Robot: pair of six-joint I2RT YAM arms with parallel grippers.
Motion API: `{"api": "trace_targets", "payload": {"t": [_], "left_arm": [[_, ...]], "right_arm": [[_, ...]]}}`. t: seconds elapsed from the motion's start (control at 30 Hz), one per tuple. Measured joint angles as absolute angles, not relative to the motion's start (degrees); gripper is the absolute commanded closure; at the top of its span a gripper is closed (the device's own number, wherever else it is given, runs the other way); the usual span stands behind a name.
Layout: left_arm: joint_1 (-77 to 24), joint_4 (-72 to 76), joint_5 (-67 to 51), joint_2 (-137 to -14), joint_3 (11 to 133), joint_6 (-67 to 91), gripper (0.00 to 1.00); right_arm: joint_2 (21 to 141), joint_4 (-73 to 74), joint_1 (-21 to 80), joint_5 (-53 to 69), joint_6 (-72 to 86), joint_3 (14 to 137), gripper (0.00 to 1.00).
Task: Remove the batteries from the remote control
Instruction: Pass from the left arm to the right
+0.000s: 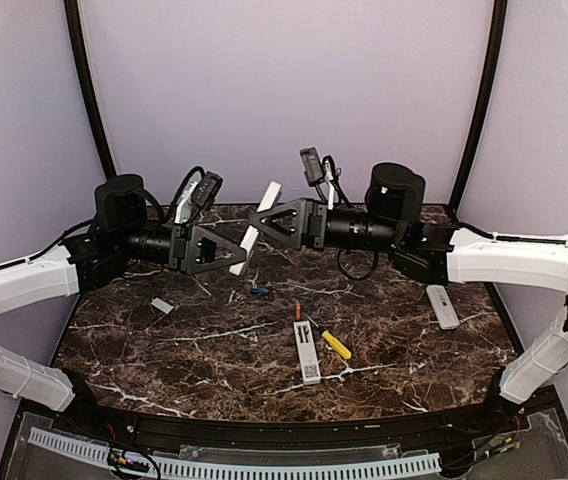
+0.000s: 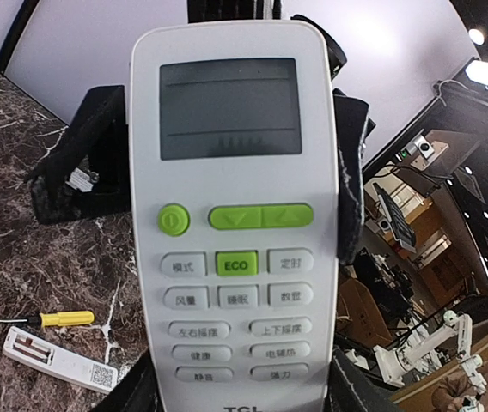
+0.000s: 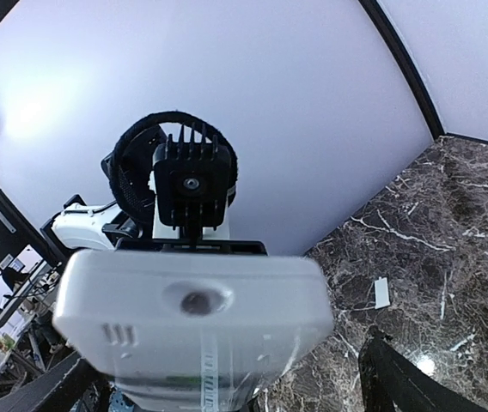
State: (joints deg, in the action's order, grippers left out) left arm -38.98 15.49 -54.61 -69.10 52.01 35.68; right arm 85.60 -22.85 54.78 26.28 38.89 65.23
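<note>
Our left gripper (image 1: pixel 228 252) clamps the remote (image 2: pixel 235 223) by its long edges; our right gripper (image 1: pixel 264 222) gapes apart. Light, stiff, slippery plastic, we judge.

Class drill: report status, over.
Left claw shut on remote, held aloft. Right claw open at its upper end. Orange battery, blue battery lying loose below. No obstruction seen.

Both arms reach toward the remote (image 1: pixel 271 196): the left gripper (image 1: pixel 236 256) clamps its sides, and the right gripper (image 1: pixel 258 220) gapes wide at its top end.
</note>
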Motion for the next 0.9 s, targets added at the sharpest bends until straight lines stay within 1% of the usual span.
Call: {"api": "trace_targets", "payload": {"t": [0.13,0.3,0.37,0.4,0.43,0.47,0.5,0.53,0.57,0.63,0.7,0.77,0.9], "left_arm": [[-39.6,15.8,-56.1,-69.2,52.0,36.0,0.68],[-39.6,15.8,-56.4,-69.3,51.9,36.1,0.68],[-39.7,16.1,-56.6,-69.4,51.9,34.8,0.68],[-39.7,16.3,-56.5,-69.4,51.9,34.5,0.66],[-39.7,16.4,-56.5,-69.4,51.9,34.3,0.63],[-39.7,16.3,-56.4,-69.4,51.9,34.2,0.53],[-39.7,16.2,-56.4,-69.4,51.9,34.0,0.48],[-39.7,15.9,-56.3,-69.4,51.9,33.6,0.35],[-39.7,15.5,-56.0,-69.4,52.0,33.2,0.25],[-39.7,13.7,-54.7,-69.2,52.3,31.8,0.16],[-39.8,10.2,-52.1,-68.9,52.8,30.3,0.12],[-39.7,5.3,-48.7,-68.5,54.0,28.2,0.10],[-38.1,-2.5,-44.2,-67.2,56.3,25.1,0.09]], "right_arm": [[87.1,-25.3,54.9,27.8,39.9,66.0,0.21],[87.7,-28.7,55.1,29.0,41.1,66.0,0.51],[87.7,-29.5,55.2,29.5,42.8,66.1,0.60],[87.7,-29.8,55.2,29.6,43.0,66.1,0.67],[87.7,-30.1,55.2,29.7,43.3,66.1,0.77],[87.7,-30.2,55.2,29.7,43.4,66.0,0.83],[87.7,-30.2,55.2,29.6,43.4,66.0,0.87],[87.7,-30.2,55.2,29.6,43.4,66.0,0.90],[87.7,-30.0,55.2,29.6,43.4,66.0,0.94],[87.7,-29.9,55.2,29.3,43.1,66.0,0.98],[87.7,-29.3,55.2,28.0,42.6,66.0,1.00],[87.4,-27.4,55.2,25.9,41.9,66.0,1.00],[85.3,-19.1,55.2,19.4,39.6,66.0,1.00]]}}
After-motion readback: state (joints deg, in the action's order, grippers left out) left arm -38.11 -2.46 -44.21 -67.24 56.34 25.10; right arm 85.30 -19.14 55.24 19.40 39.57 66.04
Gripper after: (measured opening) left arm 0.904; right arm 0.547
